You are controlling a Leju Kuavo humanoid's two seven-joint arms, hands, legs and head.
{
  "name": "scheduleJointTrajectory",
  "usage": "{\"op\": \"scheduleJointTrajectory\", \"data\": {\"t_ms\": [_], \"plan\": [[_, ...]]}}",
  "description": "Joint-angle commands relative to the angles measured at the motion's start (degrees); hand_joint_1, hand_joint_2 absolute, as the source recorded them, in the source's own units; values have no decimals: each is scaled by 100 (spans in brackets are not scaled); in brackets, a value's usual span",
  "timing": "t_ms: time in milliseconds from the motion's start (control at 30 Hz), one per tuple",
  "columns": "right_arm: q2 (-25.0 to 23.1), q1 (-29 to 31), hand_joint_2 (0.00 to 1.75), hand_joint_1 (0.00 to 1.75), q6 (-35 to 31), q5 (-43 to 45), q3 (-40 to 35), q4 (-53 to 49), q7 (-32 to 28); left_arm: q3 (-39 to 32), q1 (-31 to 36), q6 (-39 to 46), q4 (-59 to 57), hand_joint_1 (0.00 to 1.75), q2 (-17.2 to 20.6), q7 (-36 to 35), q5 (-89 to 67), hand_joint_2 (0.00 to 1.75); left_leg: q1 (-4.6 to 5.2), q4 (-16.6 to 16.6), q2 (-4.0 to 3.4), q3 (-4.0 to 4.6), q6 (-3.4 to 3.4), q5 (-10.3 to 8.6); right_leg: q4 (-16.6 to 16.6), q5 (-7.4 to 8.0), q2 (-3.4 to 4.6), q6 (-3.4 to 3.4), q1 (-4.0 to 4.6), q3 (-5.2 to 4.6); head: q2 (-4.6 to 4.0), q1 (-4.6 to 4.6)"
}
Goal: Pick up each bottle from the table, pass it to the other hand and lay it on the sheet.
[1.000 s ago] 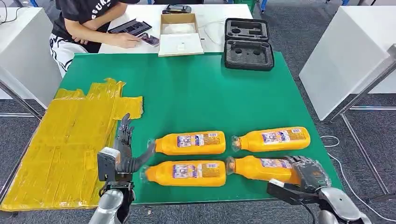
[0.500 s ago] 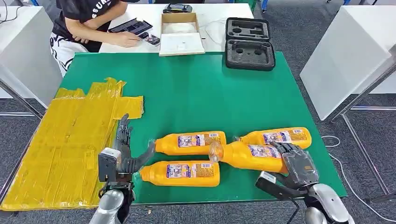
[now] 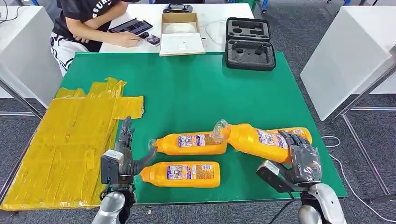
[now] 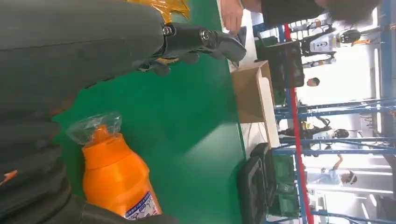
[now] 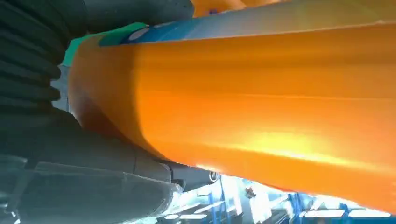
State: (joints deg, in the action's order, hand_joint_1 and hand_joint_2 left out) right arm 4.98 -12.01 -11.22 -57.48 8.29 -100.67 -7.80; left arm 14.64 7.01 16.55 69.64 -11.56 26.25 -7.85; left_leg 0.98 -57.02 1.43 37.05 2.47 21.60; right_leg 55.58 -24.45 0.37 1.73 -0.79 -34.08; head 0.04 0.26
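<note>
held bottle (image 3: 256, 139): its base end is covered by the right hand (image 3: 301, 157); in the right wrist view it runs off the picture's edge, too close to read any label.
far bottle (image 3: 299, 133): mostly hidden behind the held bottle.
near bottle (image 4: 114, 177): in the left wrist view its lower body is cut off by the edge and the left hand (image 4: 70, 51).
person (image 3: 88, 21): cut off by the head view's upper edge.
yellow sheet (image 3: 65, 140): its lower left corner reaches the head view's edge.

floor: grey carpet (image 3: 303, 28)
far: white table (image 3: 215, 14), seated person (image 3: 84, 18)
right: white table (image 3: 345, 56)
left: white table (image 3: 18, 42)
</note>
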Motion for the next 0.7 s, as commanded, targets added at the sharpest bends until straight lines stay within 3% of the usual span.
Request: {"op": "scheduleJointTrajectory", "data": {"t_ms": [33,167,200,267,400,700], "plan": [[-811,157,175,175,-706,1222,187,22,-373,20,47,40,-101,0,-40,-53,-145,175,-11,-7,-22,-35,-28,22,-1,-16,6,-13,12,36,0,0],[-1065,436,175,175,-778,2321,-440,625,-883,407,254,-29,172,0,72,-96,-429,175,-9,0,-17,-10,-15,5,-4,0,8,-7,10,7,0,0],[-1118,666,175,175,-449,2773,-740,909,-1093,724,492,-330,264,0,224,12,-483,175,-17,-10,-33,-38,-34,23,-1,-13,13,-16,19,37,0,0],[-1232,1234,175,175,-655,2849,-1269,1675,-1189,997,850,-579,519,0,309,-413,-433,175,-15,-3,-32,-3,-17,4,-3,7,22,-8,16,-1,0,0],[-1198,1846,175,175,-783,3402,-1769,2366,-1372,1282,1270,-1259,628,0,480,-952,-84,175,-21,-3,-58,-16,-33,-1,-3,13,38,-13,22,9,0,0],[-1076,2378,175,175,-517,3992,-2359,2454,-1545,1564,2028,-1973,531,0,599,-1416,422,175,-15,-7,-27,-5,-23,-19,7,9,16,-8,15,9,0,2]]}}
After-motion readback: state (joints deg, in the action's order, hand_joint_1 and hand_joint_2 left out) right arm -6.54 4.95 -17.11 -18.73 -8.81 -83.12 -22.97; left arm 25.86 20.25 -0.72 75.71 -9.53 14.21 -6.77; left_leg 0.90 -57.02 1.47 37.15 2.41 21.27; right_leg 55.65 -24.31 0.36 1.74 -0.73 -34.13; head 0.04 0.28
